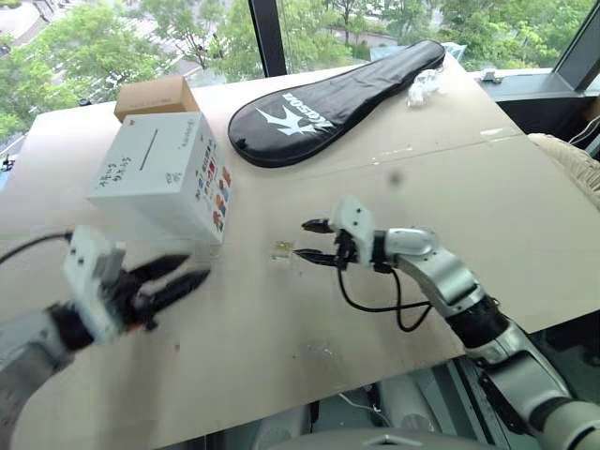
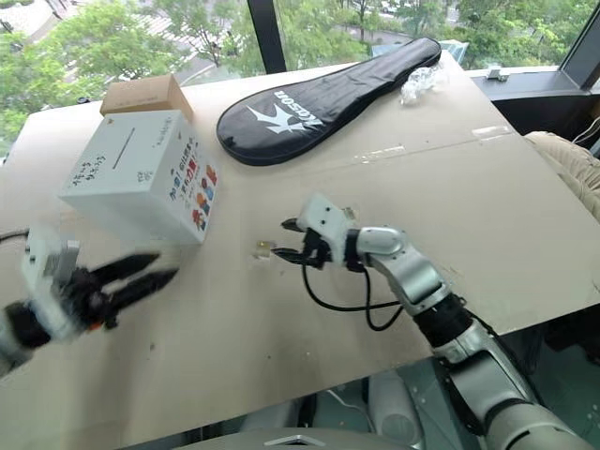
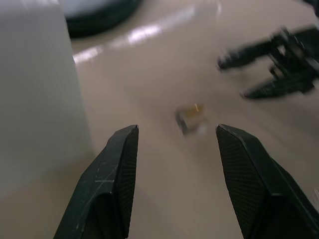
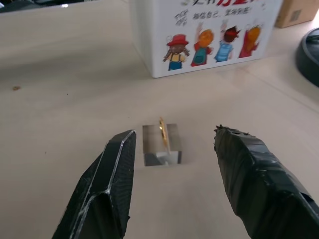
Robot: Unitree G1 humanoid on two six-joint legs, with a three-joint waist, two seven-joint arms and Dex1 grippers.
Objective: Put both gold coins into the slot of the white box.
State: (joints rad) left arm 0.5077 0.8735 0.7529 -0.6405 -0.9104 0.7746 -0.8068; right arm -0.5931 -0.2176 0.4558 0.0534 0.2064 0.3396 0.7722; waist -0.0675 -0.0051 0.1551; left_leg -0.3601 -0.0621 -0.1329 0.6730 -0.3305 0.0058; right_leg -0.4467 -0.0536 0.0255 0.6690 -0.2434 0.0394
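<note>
Now, coin: one gold coin [image 4: 162, 131] stands on edge in a clear block [image 4: 160, 145] on the table [image 1: 450, 187], its thin rim turned toward the right gripper.
Coin axis: the disc's flat faces look out to either side of the right gripper's line, so each finger would meet a face, not the rim.
Second coin: I cannot find it.
Right gripper: right gripper [image 1: 316, 241] sits just beside the block, pointing at it, fingers apart and holding nothing; in its wrist view the block lies centred in the gap.
Left gripper: left gripper [image 1: 178, 275] also stands open and empty, well apart from the block, on the box side.
Nearer arm: the right, clearly.
Box: white box [image 1: 164, 178] sits beyond the block, with the slot [image 1: 148, 150] on its top face, running away from the robot.
Next move, by my reading: straight advance and pinch; the coin is thin and may tip or slip from the block.
</note>
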